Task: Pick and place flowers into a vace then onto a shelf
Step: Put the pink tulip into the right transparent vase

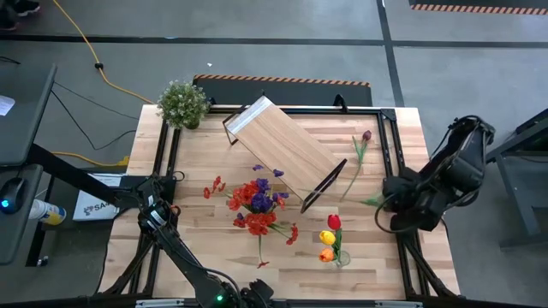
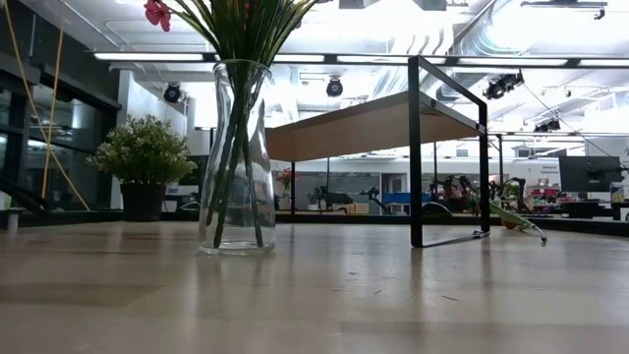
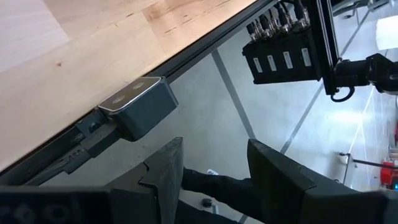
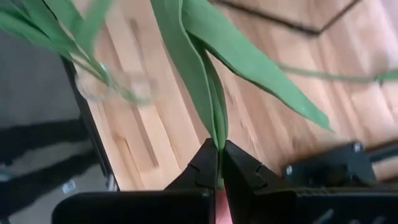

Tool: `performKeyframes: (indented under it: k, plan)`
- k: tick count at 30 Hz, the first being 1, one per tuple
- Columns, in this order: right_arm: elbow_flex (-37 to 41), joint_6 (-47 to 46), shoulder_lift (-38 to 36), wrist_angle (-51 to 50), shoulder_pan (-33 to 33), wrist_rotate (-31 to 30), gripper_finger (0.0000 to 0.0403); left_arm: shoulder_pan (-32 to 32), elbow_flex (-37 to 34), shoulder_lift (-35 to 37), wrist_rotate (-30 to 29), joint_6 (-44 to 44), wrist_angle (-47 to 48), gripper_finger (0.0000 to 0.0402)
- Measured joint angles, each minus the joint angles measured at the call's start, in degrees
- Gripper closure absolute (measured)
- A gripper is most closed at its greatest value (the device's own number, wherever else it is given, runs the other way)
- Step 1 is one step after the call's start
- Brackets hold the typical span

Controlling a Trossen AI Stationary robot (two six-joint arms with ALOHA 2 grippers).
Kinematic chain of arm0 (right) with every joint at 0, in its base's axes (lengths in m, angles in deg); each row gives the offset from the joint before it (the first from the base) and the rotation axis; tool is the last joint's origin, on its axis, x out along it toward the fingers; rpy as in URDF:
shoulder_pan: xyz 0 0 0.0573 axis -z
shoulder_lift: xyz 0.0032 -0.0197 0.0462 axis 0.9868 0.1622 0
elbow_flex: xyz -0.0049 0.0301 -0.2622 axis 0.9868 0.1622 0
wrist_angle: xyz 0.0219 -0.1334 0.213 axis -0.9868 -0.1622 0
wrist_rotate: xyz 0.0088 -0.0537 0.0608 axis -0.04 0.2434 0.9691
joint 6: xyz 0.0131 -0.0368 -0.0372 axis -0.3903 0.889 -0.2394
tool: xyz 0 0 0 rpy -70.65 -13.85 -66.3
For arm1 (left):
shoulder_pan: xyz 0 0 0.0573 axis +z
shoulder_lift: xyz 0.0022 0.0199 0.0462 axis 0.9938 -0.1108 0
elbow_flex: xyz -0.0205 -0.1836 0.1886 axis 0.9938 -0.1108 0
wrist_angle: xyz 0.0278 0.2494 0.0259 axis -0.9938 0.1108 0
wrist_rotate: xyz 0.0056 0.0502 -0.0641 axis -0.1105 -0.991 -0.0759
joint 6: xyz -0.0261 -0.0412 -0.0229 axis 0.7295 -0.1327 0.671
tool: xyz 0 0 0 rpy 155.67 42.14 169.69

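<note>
While unvased — one maroon tulip (image 1: 366, 135), three vased tulips (image 1: 329, 239).

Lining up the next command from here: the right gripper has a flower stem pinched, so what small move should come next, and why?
Probably lift and carry it toward the small vase. The right gripper is shut on a green stem at the table's right edge, the dark tulip lies flat, and that vase already holds three tulips.

Plank table (image 1: 205, 248), shelf (image 1: 282, 147), potted plant (image 1: 182, 103), two flower vases, loose tulip (image 1: 360, 150)
</note>
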Motion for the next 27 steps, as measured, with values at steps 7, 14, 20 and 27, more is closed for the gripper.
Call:
performKeyframes:
  k: [7, 14, 20, 27]
  plan:
    - [-3.8, 3.1, 0.0, 0.0, 0.2, -6.6, 0.0398, 0.0, 0.0, 0.0, -3.2, 0.0, -3.1, 0.019]
    - [-6.0, 7.8, 0.0, 0.0, 1.4, -9.1, 0.04, 0.0, 0.9, 0.0, -10.4, -7.5, -12.5, 0.019]
    - [-7.4, 10.8, 0.0, 0.0, 1.4, -11.5, 0.0397, 0.1, 9.6, 0.2, -17.7, -21.9, -13.3, 0.019]
    - [-9.5, 16.1, 0.0, 1.2, 1.4, -16.1, 0.0397, 0.4, 17.8, 1.6, -23.2, -44.2, -18.3, 0.019]
